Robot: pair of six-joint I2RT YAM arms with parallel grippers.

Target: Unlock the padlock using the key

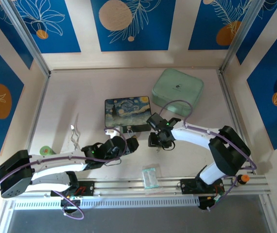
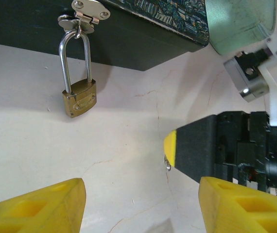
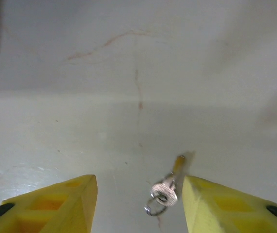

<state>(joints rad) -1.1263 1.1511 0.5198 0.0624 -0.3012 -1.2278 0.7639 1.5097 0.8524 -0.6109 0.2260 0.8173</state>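
1. Key [image 3: 166, 190] lies flat on the table [image 3: 129, 73] in the gap of the right gripper [image 3: 138, 206]. Its jaws are spread and grasp nothing.
2. It sits just beside the finger on the right of the right wrist view, well apart from the other. Its ringed head is nearest the jaws and its tip points away from them.
3. Ahead of those jaws lies pale table with faint reddish marks.
4. The left gripper [image 2: 142, 208] is released too, with bare table between its yellow fingers [image 2: 46, 206].
5. Ahead of the left jaws and off toward their left finger lies the padlock [image 2: 79, 98]. Both shackle legs are seated in the brass body, and the shackle is threaded through the hasp [image 2: 82, 14] of the starry-night box [image 2: 143, 43].
6. Farthest out, beyond the box, sits a pale green case [image 1: 177, 86].
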